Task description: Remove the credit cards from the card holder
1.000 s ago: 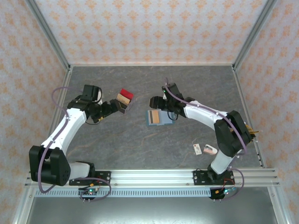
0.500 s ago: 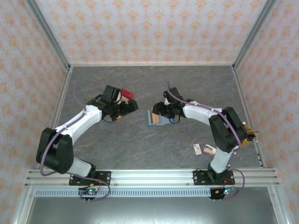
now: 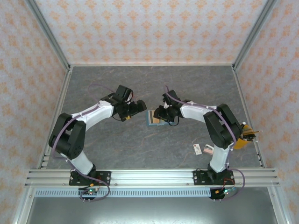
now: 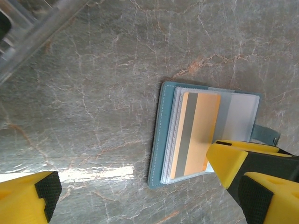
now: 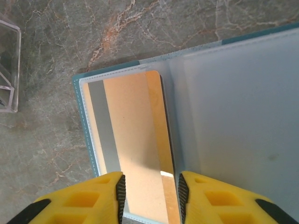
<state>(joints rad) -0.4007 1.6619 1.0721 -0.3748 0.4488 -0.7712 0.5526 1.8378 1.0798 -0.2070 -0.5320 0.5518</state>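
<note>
- Right gripper (image 5: 152,189), jaws narrow, straddles the orange card (image 5: 133,135); grip unclear. Pinching the sleeve too could drag the card holder (image 4: 156,140).
- Left gripper (image 4: 133,172) gapes wide, empty.

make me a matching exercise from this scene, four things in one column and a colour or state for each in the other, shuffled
Things:
1. card holder
2. card
3. left gripper
4. tag

Colour or state:
a. orange with a grey stripe
b. white with a small red mark
c. teal, lying open on the table
d. open wide

Pairs: 1-c, 2-a, 3-d, 4-b
</note>
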